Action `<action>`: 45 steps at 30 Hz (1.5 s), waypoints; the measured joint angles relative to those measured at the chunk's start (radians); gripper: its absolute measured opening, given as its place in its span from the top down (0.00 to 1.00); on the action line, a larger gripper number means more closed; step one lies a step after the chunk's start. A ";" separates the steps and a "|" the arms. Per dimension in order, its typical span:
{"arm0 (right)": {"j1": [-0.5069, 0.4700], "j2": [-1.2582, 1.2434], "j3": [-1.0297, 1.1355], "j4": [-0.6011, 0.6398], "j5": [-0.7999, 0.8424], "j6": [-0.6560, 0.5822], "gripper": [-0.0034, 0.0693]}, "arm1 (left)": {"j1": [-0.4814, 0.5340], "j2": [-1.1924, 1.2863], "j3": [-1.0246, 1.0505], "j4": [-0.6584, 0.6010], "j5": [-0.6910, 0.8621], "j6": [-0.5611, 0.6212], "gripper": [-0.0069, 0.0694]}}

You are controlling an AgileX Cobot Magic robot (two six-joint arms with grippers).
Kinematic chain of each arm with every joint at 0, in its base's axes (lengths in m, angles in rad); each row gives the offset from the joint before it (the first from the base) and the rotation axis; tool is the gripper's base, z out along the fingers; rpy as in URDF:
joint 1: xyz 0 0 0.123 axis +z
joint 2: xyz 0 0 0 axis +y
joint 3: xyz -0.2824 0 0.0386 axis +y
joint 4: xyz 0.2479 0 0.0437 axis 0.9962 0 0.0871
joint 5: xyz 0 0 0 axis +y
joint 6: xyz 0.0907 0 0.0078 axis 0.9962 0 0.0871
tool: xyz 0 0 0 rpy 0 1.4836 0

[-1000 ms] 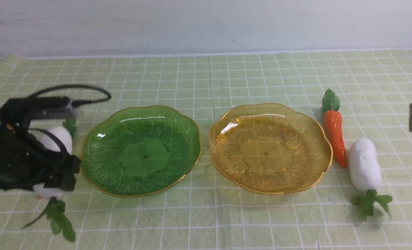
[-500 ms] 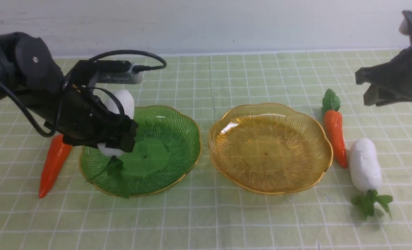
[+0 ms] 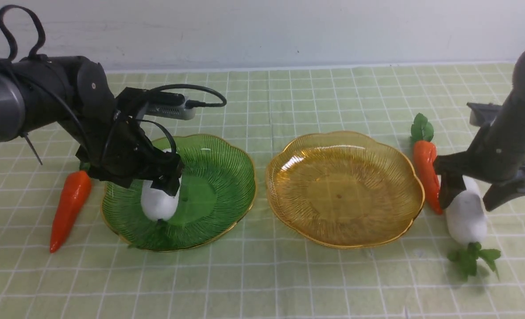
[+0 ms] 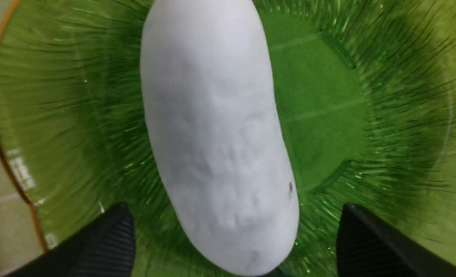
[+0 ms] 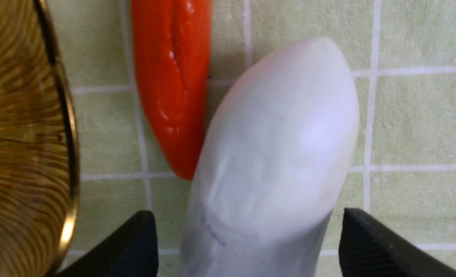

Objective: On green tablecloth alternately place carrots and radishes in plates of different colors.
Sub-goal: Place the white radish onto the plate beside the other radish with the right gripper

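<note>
Left gripper (image 4: 235, 246): jaws wide open, straddling the left radish (image 4: 212, 134), with a clear gap on both sides and nothing gripped. That radish lies on the floor of the green plate (image 3: 227, 177), directly under the jaws. Its white body runs lengthwise between the fingers (image 4: 105, 242), and its leafy end sits past the jaws at the near rim. The plate's centre is just to the inboard side of the jaws. The left carrot (image 3: 70, 208) is outboard of the jaws, beyond the plate rim. It lies flat on the cloth (image 3: 262, 274), apart from the radish.

Right gripper (image 5: 247, 250): jaws also wide open, down over the blunt end of the right radish (image 5: 278, 154). One finger is on each side, with slim gaps visible and no grip. The radish lies on the cloth, leaves pointing away from the jaws toward the robot. The right carrot (image 5: 174, 88) is just outside the inboard finger, its tip close against the radish; can't tell whether they touch. The amber plate (image 3: 342, 190) is next beyond the carrot, further inboard, rim near the carrot, with nothing in it. The two plates sit side by side between the two grippers.
</note>
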 joint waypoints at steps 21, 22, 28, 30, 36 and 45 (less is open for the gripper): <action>0.221 -0.131 -0.215 0.415 -0.028 -0.117 0.41 | 0.364 -0.198 -0.128 -0.079 0.222 -0.011 0.91; 0.253 -0.116 -0.222 0.453 -0.046 -0.132 0.41 | 0.389 -0.193 -0.114 -0.106 0.221 0.011 0.91; 0.421 0.030 -0.337 0.528 -0.104 -0.155 0.41 | 0.450 -0.135 -0.057 -0.178 0.217 0.093 0.91; 0.471 0.119 -0.433 0.518 -0.111 -0.158 0.41 | 0.450 -0.098 -0.053 -0.179 0.218 0.102 0.91; 0.495 0.337 -0.685 0.495 -0.089 -0.156 0.41 | 0.450 -0.004 -0.053 -0.187 0.220 0.131 0.85; 0.495 0.418 -0.853 0.468 -0.019 -0.131 0.15 | 0.450 0.057 -0.053 -0.187 0.199 0.175 0.46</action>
